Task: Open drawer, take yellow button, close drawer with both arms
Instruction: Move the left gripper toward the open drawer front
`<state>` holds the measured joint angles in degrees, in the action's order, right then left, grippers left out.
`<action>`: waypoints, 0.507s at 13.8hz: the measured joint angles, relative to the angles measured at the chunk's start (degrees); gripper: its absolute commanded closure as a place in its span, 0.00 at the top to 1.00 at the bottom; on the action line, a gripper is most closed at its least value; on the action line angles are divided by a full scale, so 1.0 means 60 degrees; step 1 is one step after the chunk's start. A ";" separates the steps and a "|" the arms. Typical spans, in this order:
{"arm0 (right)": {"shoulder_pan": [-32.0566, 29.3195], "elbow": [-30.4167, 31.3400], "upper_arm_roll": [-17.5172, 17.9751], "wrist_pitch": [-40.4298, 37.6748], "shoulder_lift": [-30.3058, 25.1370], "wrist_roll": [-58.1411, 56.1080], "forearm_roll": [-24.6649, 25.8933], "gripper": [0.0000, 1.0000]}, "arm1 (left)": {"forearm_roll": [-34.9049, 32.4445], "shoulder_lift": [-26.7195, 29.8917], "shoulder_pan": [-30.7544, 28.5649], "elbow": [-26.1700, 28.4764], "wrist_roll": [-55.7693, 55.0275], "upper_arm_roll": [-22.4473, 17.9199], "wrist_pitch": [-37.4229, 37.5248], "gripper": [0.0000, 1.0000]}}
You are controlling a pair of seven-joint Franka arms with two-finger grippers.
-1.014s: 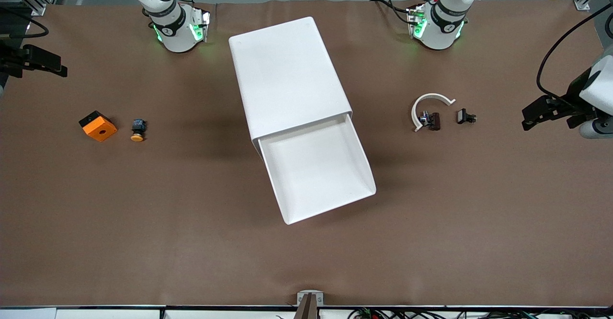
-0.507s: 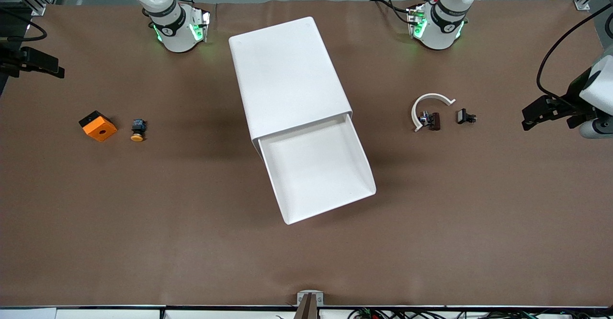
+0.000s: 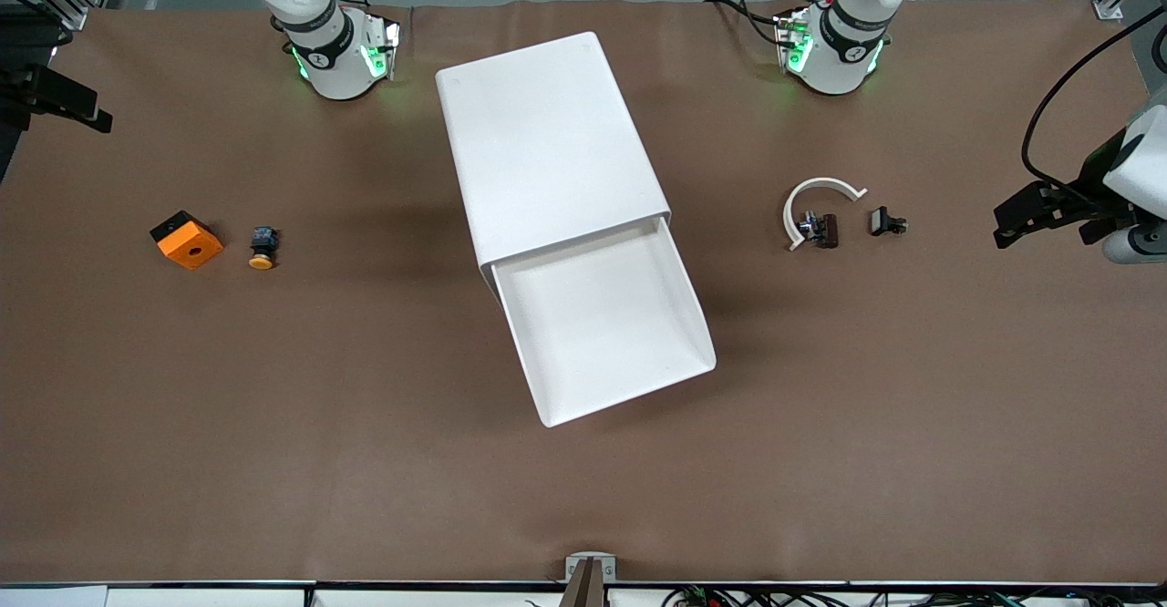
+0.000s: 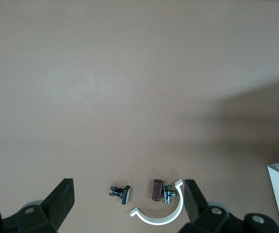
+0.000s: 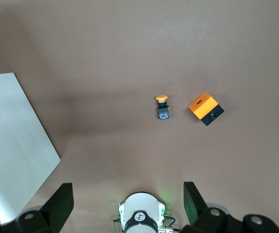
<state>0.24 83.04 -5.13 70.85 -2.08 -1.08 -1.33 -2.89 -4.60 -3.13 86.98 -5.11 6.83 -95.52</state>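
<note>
Since the earlier frames only the right claw (image 3: pixel 55 101) has drifted toward its counter edge; left claw (image 3: pixel 1039 215) waits. Both are spread, empty. Drawer (image 3: pixel 606 329) is open, bare; button (image 3: pixel 262 248) lies on the counter (image 3: pixel 365 461) beside the orange block (image 3: pixel 186 240). I fear a slip off its round cap. Brown matte surface, grey floor past it.
</note>
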 measured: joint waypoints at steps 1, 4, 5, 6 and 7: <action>-0.0027 0.0084 0.0000 0.0007 -0.0094 -0.0006 0.0000 1.00 | 0.0000 0.0000 0.0000 0.0000 0.0000 0.0000 0.0000 1.00; -0.0041 0.0304 0.0014 0.0169 -0.0266 -0.0027 0.0000 1.00 | 0.0000 0.0000 -0.0005 0.0000 0.0041 0.0000 0.0000 1.00; -0.0041 0.0364 0.0023 0.0267 -0.0311 -0.0029 0.0000 1.00 | 0.0000 0.0000 -0.0006 0.0000 0.0178 0.0000 0.0035 1.00; -0.0043 0.0383 0.0045 0.0388 -0.0343 -0.0044 0.0000 1.00 | 0.0000 0.0000 -0.0005 0.0000 0.0404 0.0000 0.0104 1.00; -0.0043 0.0385 0.0115 0.0574 -0.0382 -0.0063 0.0001 1.00 | 0.0000 0.0000 -0.0006 0.0000 0.0637 0.0000 0.0161 1.00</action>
<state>-0.01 85.35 -4.44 74.29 -4.37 -1.46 -1.32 -2.89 -4.60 -3.16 86.98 -1.29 6.83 -94.56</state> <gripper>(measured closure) 0.000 0.000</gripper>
